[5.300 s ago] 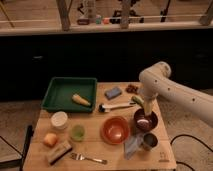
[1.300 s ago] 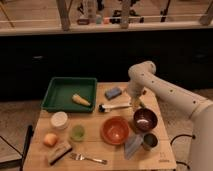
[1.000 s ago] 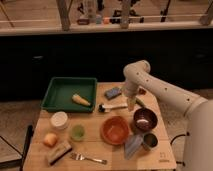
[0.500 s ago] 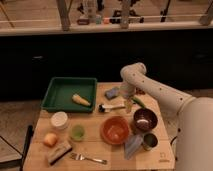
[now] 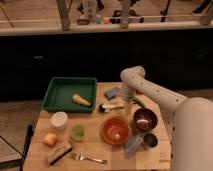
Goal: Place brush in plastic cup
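The brush (image 5: pixel 111 106) lies on the wooden table (image 5: pixel 95 147) with its dark head to the left and its pale handle pointing right, between the blue sponge and the orange bowl. My gripper (image 5: pixel 127 106) hangs down from the white arm (image 5: pixel 150 90) right at the handle's right end. The plastic cup (image 5: pixel 77 132), small and light green, stands upright at the front left, well apart from the gripper.
A green tray (image 5: pixel 60 90) with a yellow piece (image 5: pixel 80 100) sits back left. Around stand a white cup (image 5: pixel 59 120), orange bowl (image 5: pixel 116 130), dark bowl (image 5: pixel 145 120), metal cup (image 5: pixel 149 141), blue cloth (image 5: pixel 132 146), blue sponge (image 5: pixel 112 93), orange fruit (image 5: pixel 50 139), wooden scrubber (image 5: pixel 58 152), fork (image 5: pixel 90 159).
The arm has swung left and lowered, bringing the gripper from over the dark bowl to the right end of the brush handle. The brush and cup have not moved.
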Controlling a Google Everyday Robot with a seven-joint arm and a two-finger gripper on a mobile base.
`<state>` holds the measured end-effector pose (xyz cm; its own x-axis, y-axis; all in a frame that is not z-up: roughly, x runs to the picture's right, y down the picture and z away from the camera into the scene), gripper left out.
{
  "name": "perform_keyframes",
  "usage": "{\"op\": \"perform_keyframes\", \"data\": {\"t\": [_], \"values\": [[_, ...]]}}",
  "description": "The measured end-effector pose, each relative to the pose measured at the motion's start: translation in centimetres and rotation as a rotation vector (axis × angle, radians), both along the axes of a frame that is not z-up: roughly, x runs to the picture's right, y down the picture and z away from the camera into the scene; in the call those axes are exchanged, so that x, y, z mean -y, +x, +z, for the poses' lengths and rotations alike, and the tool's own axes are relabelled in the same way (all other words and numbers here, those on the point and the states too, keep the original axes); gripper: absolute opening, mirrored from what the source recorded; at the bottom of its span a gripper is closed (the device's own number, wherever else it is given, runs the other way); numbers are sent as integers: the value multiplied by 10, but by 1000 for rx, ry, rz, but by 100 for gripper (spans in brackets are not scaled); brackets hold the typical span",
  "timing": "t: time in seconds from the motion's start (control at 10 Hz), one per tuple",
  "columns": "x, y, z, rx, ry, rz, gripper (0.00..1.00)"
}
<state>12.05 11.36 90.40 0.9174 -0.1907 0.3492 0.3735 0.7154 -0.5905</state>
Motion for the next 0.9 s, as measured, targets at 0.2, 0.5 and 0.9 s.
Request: {"op": "perform_keyframes", "data": {"t": [0.2, 0.5, 0.9], "values": [[-1, 1, 7, -5, -1, 7, 80], [-2, -1, 15, -7, -7, 14, 75], [-8, 2, 23, -12, -24, 25, 36]]}}
